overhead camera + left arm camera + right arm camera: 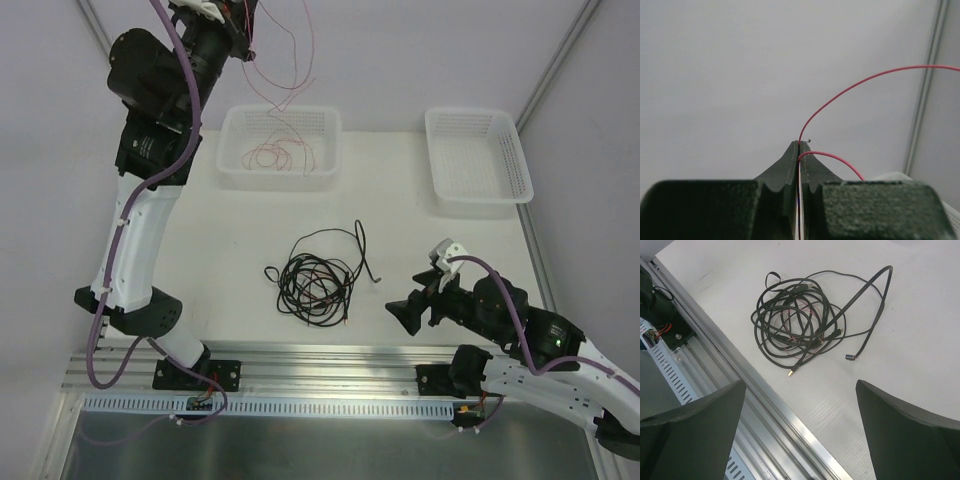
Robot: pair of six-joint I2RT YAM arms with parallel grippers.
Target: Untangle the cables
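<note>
The left jaws are pinching shut on the thin, limp, featherlight red wire (865, 80), which is trailing down into the left basket (232, 170) at the bench's far edge. The stiffer, rubber-sheathed black cables (312, 290) are lying coiled towards the near edge; an outlying loop is probably offering the best hold. The right jaws are standing wide and empty.

The white table (420, 240) carries two white mesh baskets along its far edge, the left basket (280, 181) and the right basket (480, 207), well apart. Nearer the front, about midway across, lies a loose tangle of black cables (315, 280), with what look like fine pink strands (790, 340) threaded through it.
</note>
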